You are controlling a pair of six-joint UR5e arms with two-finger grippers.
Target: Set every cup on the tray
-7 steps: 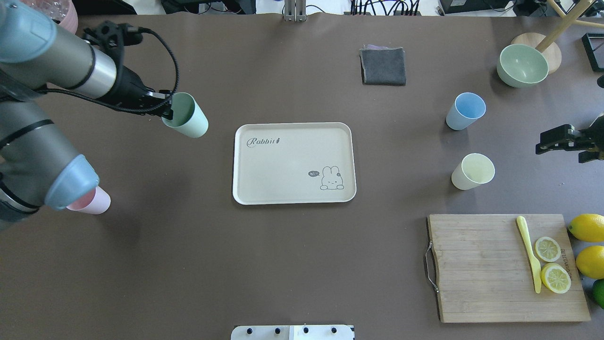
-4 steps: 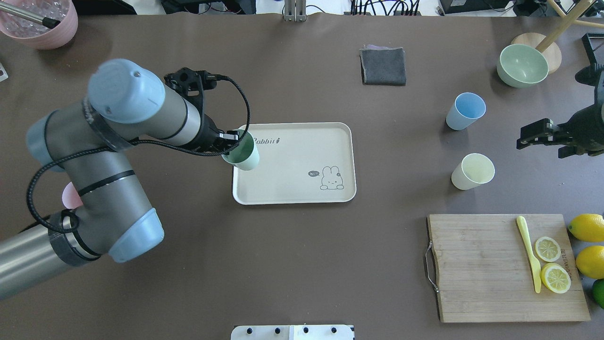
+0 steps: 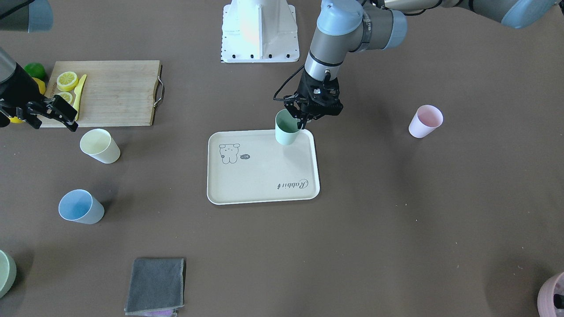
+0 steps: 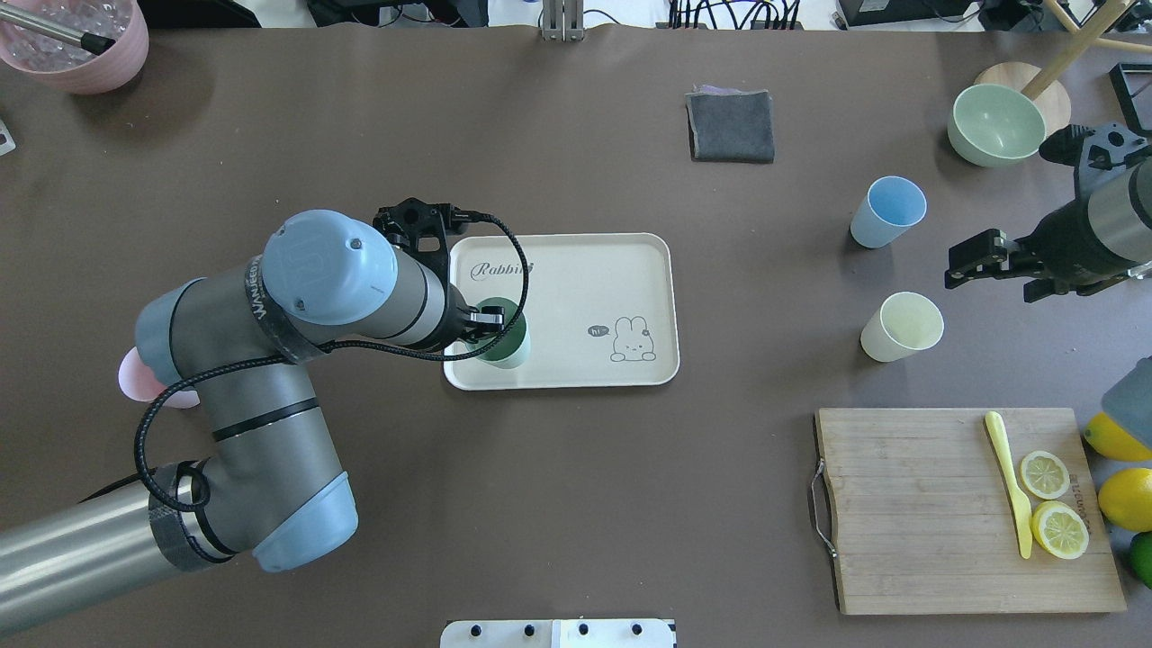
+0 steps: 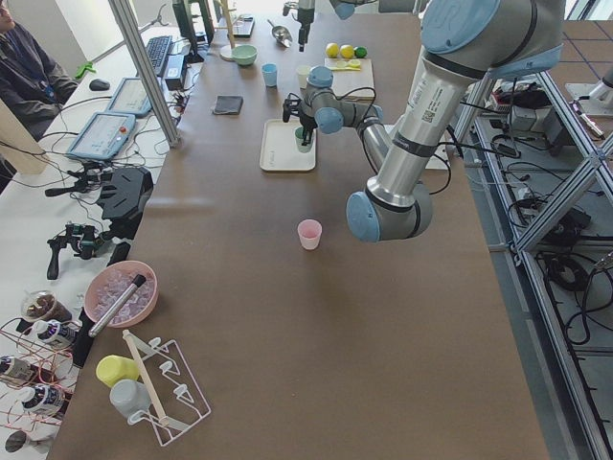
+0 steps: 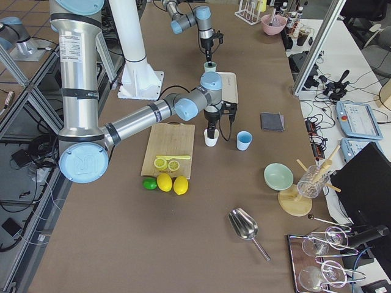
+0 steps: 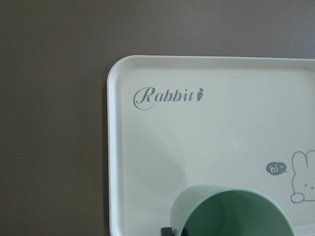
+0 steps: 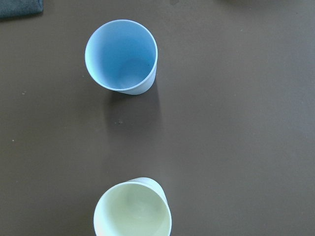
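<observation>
The cream tray [image 4: 576, 270] lies mid-table and also shows in the front view [image 3: 264, 176] and the left wrist view [image 7: 197, 142]. My left gripper [image 4: 486, 319] is shut on the rim of a green cup [image 4: 506, 340], upright at the tray's near left corner [image 3: 286, 128]. I cannot tell if the cup touches the tray. The pink cup [image 3: 425, 121] stands on the table to my left, half hidden by the arm in the overhead view. The blue cup [image 4: 888, 211] and yellow cup [image 4: 902, 327] stand right of the tray. My right gripper [image 4: 967, 265] is open, just right of them.
A bamboo cutting board [image 4: 918, 513] with a yellow knife and lemon slices lies at the near right, lemons beside it. A grey cloth [image 4: 731, 126] and a green bowl [image 4: 996, 124] are at the far side. A pink bowl [image 4: 72, 45] is at the far left.
My left arm carried the green cup from left of the tray to the tray's near left corner. My right gripper moved left, closer to the blue and yellow cups.
</observation>
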